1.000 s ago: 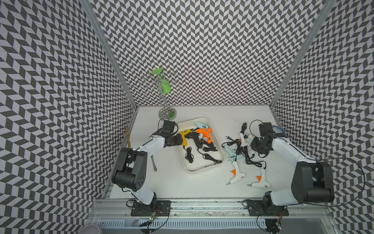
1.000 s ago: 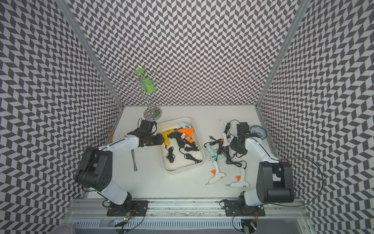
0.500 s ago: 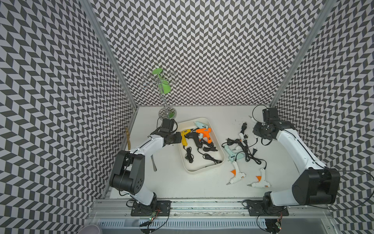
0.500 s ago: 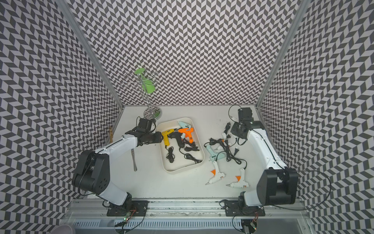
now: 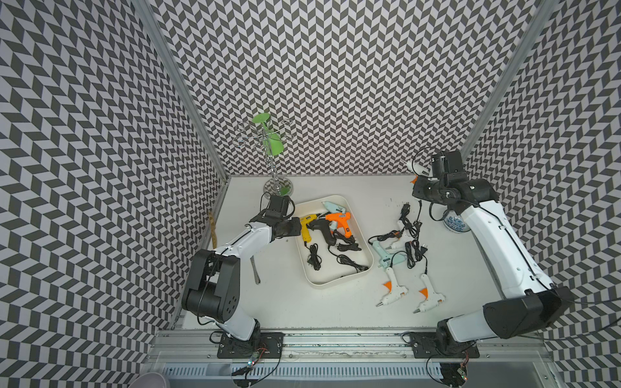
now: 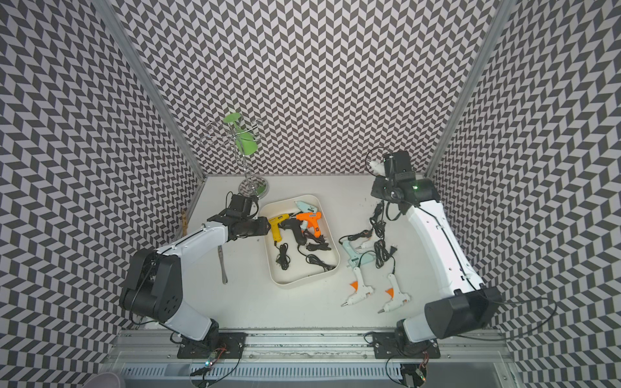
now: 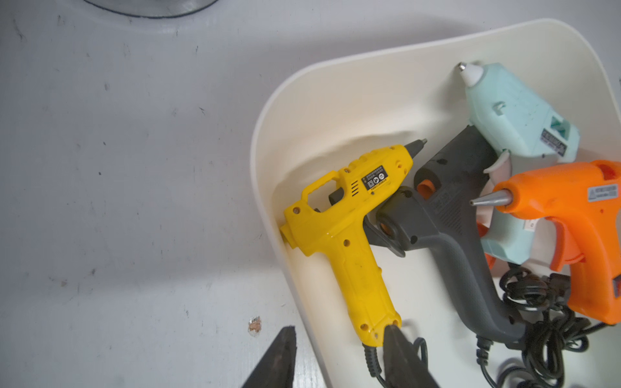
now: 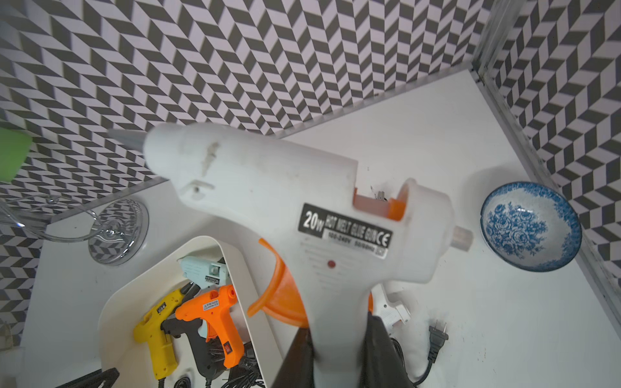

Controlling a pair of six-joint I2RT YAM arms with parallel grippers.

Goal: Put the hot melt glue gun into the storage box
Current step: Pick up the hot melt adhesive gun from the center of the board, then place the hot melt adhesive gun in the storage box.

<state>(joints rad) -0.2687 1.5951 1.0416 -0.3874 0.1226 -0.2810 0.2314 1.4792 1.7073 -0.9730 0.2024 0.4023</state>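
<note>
Storage box [image 5: 332, 273]: one, cream, shallow, mid-table, holds four guns, yellow [image 7: 336, 235], black [image 7: 453, 201], orange [image 7: 571, 208], mint [image 7: 514, 111], plus cords [image 5: 315, 260] | hot melt glue gun [image 8: 268, 201]: white, orange-triggered, aloft near rear right corner, outside box | right gripper [image 8: 339, 356]: clamped on its handle | left gripper [image 7: 339, 331]: part-open, holding nothing, straddling box wall | bowl [image 8: 531, 228]: one, blue-patterned

A black label [image 8: 346, 231] on the white glue gun [image 8: 255, 188] is read as "20w HOT MELT GLUE GUN", followed by a CE mark. The smaller line beneath is blurred.
</note>
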